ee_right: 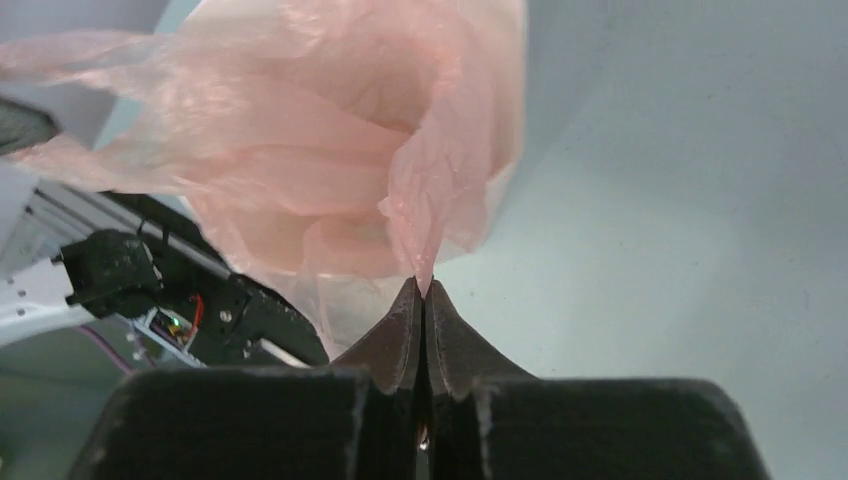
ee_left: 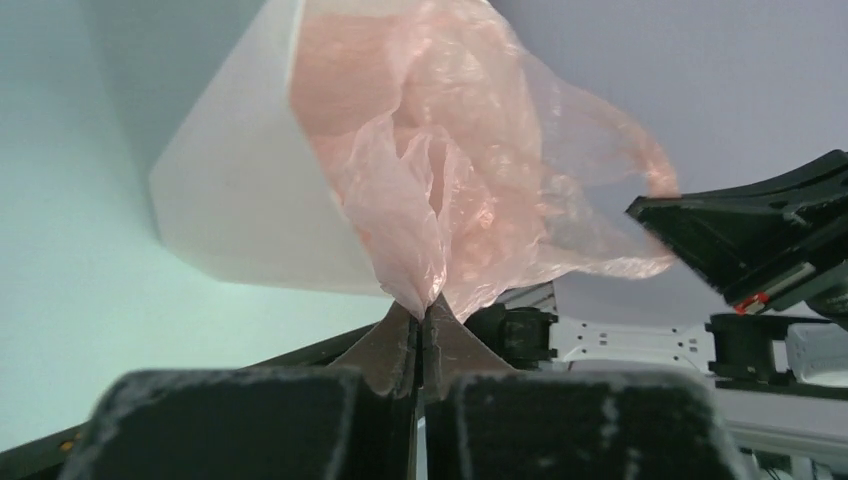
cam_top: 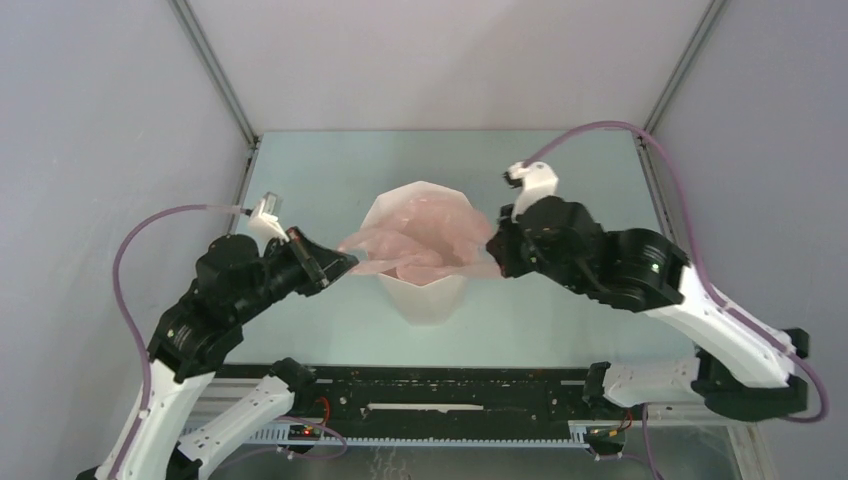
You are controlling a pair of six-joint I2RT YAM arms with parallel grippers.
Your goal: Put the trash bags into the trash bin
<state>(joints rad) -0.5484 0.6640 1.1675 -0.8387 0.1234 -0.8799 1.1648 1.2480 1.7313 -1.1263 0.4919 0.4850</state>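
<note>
Pale green table [cam_top: 560,180] and grey walls frame our workspace, with the white faceted trash bin [cam_top: 428,300] upright between our arms. The pink trash bag [cam_top: 425,240] sits partly sunk in the bin's mouth, its edges spilling over the rim on both sides. Our left gripper [cam_top: 348,262] is pinched tight on the bag's left edge, and our right gripper [cam_top: 492,250] is clamped on a fold at its right. We judge that uneven outward pulling could tear the thin film or slip it from a pinch. A sideways tug might tip the bin or drag the bag out.
</note>
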